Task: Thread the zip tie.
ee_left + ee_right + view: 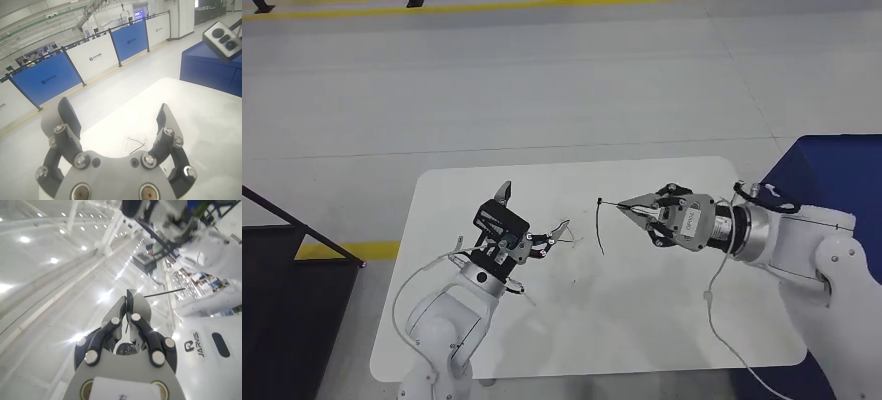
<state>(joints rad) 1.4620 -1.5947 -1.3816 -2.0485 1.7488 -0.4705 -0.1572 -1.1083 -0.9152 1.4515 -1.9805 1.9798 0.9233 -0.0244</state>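
**A:** Eyes on the thin black plastic zip tie (599, 203). It's up in the air over the middle of the white rounded-corner table (662, 320), not lying on it.

**B:** And the right gripper (626, 208) has it, coming in from the table's right side with its fingers pinched tight on one end of the strap.

**A:** Look at the line of it. The strap runs straight out from those tips toward the other arm, turns at a small knob, then trails off in a gentle curve.

**B:** Over to the left gripper (535, 206). It's spread wide, poised above the table's left half near the tie's curved tail, apart from it.

**A:** A blue cabinet (208, 72) stands just past the table's edge.
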